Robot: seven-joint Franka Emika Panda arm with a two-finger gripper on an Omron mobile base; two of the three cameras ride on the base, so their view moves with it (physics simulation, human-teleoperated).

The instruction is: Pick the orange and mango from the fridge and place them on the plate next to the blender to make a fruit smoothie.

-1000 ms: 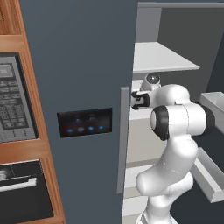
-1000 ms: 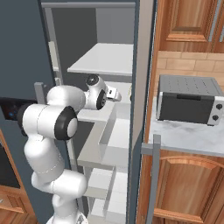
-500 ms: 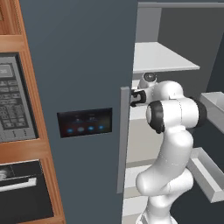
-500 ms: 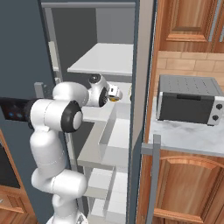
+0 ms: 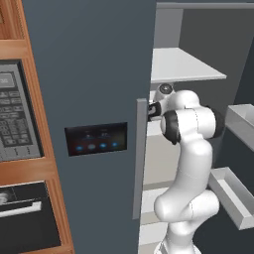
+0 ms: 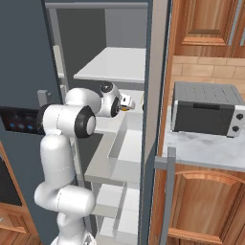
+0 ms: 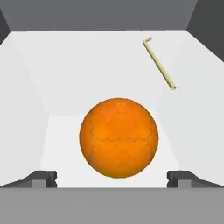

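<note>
Gripper (image 7: pixel 112 179) inside the fridge (image 5: pixel 89 74), fingers spread wide either side of the orange (image 7: pixel 118 137).
Orange rests free on a white shelf (image 7: pixel 65 127), not clamped; risk: closing off-centre could roll the round fruit aside; pale bent rod (image 7: pixel 159 62) lies beyond.

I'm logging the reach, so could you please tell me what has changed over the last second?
The arm has swung further into the fridge, carrying the gripper deeper over the shelf toward the orange. Nothing is grasped yet. The fridge doors and shelves stayed put.
</note>
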